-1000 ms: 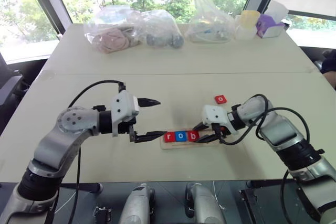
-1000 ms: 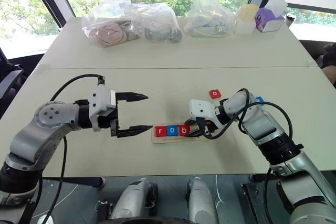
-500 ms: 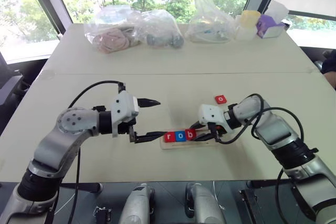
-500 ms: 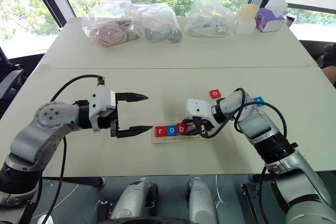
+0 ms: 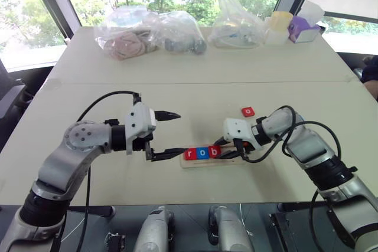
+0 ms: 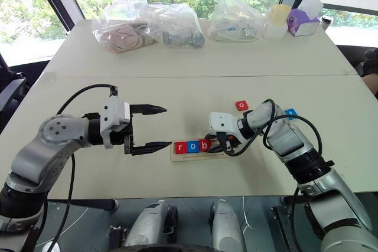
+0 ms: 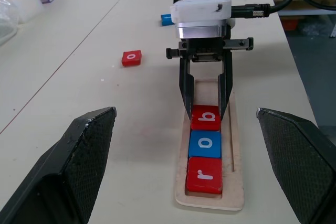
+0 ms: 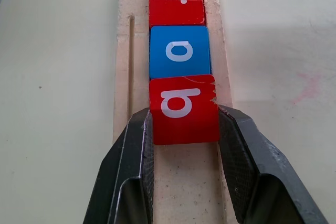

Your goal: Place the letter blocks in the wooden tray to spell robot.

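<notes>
The wooden tray (image 5: 234, 160) lies on the table in front of me. In it, from its left end, sit a red r block (image 5: 189, 154), a blue o block (image 5: 202, 152) and a red b block (image 8: 184, 109). My right gripper (image 5: 218, 151) is shut on the b block, one finger on each side, low in the tray. Left of the tray's end my left gripper (image 5: 181, 133) stands wide open and holds nothing. A loose red o block (image 5: 248, 111) lies behind the tray, and a blue block (image 6: 290, 111) lies farther right.
Clear plastic bags (image 5: 150, 32) of items, a yellow-lidded cup (image 5: 279, 25) and a purple box (image 5: 304, 28) line the far side of the table. A black cable (image 5: 277, 143) loops around the right wrist.
My right hand has edged slightly to the left along the tray with the b block, which now lies against the blue o. The left arm has not moved.
</notes>
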You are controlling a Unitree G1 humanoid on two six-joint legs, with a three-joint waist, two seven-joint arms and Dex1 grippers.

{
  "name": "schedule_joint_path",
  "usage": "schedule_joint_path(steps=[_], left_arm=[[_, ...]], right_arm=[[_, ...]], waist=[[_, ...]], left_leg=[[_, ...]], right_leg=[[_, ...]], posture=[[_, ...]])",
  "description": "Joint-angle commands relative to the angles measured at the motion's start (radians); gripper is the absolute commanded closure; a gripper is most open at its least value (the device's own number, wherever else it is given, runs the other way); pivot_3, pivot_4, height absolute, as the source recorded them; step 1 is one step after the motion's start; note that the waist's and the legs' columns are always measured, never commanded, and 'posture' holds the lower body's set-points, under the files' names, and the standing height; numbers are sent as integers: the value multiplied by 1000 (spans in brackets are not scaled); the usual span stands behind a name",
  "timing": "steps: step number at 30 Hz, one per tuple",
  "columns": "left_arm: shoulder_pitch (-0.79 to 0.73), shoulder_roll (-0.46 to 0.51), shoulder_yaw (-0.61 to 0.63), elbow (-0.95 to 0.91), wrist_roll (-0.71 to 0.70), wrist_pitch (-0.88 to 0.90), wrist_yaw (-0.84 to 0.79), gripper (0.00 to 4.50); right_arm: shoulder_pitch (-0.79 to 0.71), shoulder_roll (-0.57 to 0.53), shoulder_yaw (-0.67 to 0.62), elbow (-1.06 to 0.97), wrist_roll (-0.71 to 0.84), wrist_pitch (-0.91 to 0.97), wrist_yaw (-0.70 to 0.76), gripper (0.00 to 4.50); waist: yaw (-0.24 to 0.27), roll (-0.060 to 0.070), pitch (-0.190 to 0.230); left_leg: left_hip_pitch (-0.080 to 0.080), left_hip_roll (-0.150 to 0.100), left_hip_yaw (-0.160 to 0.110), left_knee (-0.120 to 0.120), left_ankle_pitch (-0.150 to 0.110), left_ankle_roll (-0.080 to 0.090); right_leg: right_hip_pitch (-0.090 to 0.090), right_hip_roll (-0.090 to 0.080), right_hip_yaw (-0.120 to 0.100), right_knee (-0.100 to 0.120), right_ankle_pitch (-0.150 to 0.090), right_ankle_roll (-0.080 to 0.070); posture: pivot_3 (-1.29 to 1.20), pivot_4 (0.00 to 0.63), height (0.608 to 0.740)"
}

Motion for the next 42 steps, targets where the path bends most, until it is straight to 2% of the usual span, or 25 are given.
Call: schedule_joint_path(steps=[1,18,20,21,23,36,42], left_arm=[[-5,-4,2,-21,-3,-22,0,0],[-2,-15,0,-23,3,-21,8,0],[-3,-15,1,-23,2,-19,8,0],[-4,-15,1,-23,1,-19,7,0],[-5,-16,0,-23,2,-19,8,0],[-18,-25,-8,-21,1,-13,10,0],[-18,-22,-6,-22,0,-10,12,0]], right_arm=[[-4,-10,-4,-20,-1,-8,7,3361],[-11,-5,1,-15,-12,-5,10,3361],[-14,-6,-2,-17,-11,-2,11,2352],[-15,-8,-3,-19,-11,-1,12,2052],[-16,-11,-8,-22,-7,0,16,1121],[-46,-22,-40,-53,22,34,30,1121],[-74,-23,-148,-43,37,57,-75,1121]], waist=[[0,0,0],[0,0,0],[0,0,0],[0,0,0],[0,0,0],[0,0,0],[0,0,0]], left_leg=[[0,0,0,0,0,0],[0,0,0,0,0,0],[0,0,0,0,0,0],[0,0,0,0,0,0],[0,0,0,0,0,0],[0,0,0,0,0,0],[0,0,0,0,0,0]], right_leg=[[0,0,0,0,0,0],[0,0,0,0,0,0],[0,0,0,0,0,0],[0,0,0,0,0,0],[0,0,0,0,0,0],[0,0,0,0,0,0],[0,0,0,0,0,0]], posture=[[0,150,740],[0,150,740],[0,150,740],[0,150,740],[0,150,740],[0,150,740],[0,150,740]])
